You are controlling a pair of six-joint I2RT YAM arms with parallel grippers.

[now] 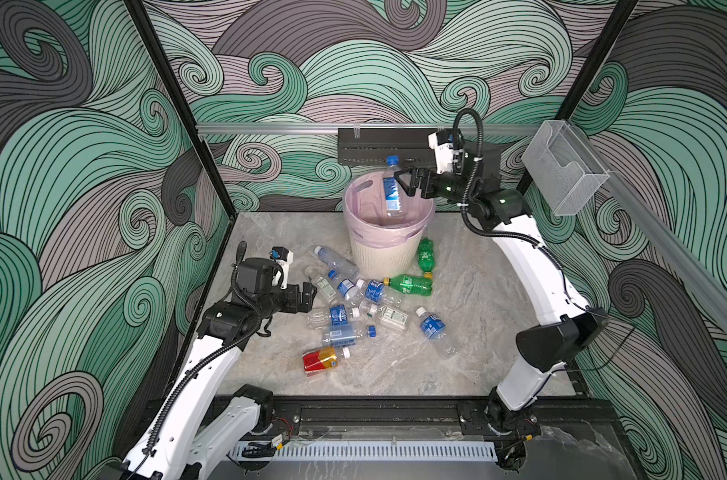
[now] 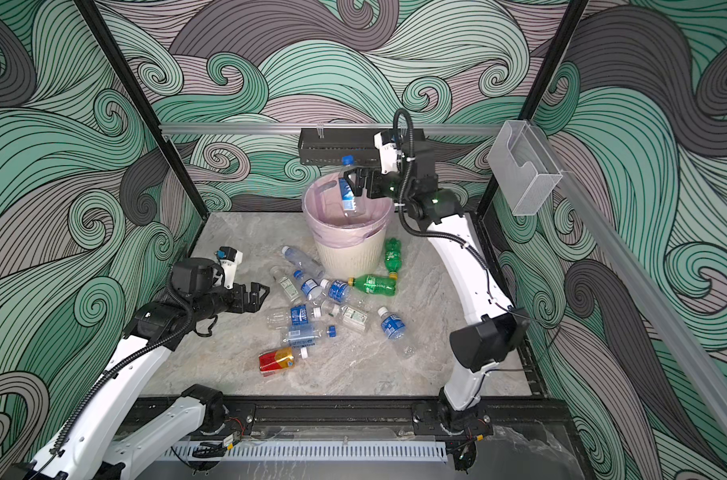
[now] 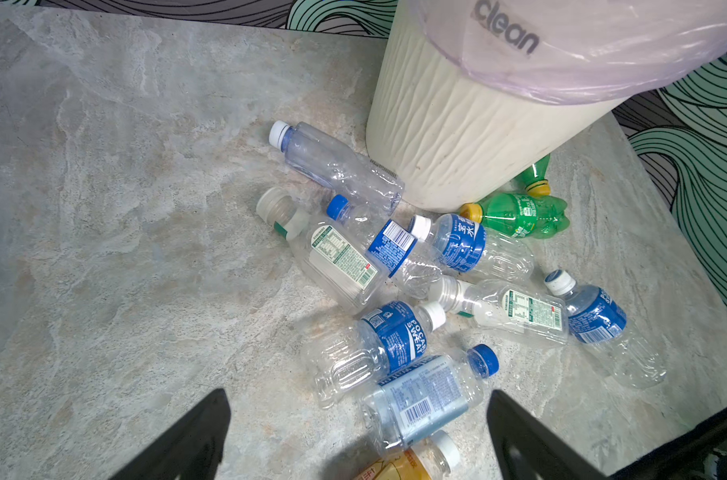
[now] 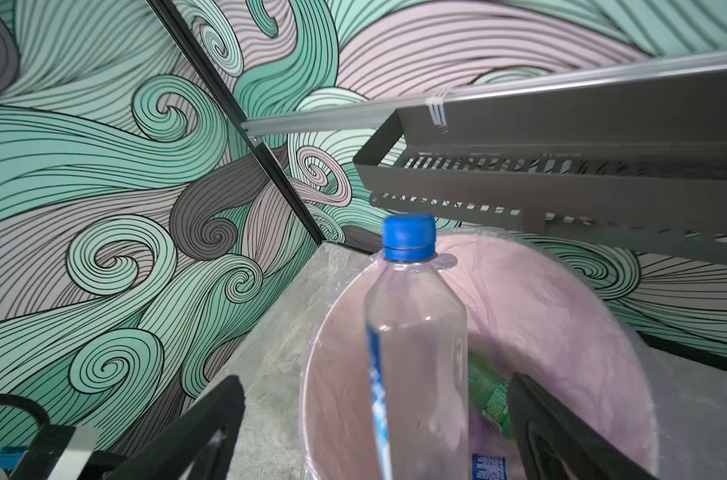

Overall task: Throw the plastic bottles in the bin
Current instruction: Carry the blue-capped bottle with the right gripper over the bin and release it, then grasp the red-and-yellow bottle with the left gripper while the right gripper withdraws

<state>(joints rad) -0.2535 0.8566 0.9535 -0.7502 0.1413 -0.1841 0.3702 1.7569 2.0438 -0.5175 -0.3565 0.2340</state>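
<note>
Bottle (image 1: 391, 193) clear, blue-capped, blue-labelled

Clear blue-capped bottle (image 1: 392, 189), cap up, over the bin (image 1: 378, 257).
11 other bottles (image 1: 376, 289) lie scattered beside the cream, pink-lined bin.

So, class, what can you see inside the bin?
A pink bag lines the bin; a green bottle and a blue label lie within. A blue-capped bottle over its mouth hides the rest.

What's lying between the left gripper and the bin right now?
Not bare: a clear white-capped bottle lies nearest the bin, with blue-labelled bottles nearer the open left gripper. The left wrist view shows it best.
</note>
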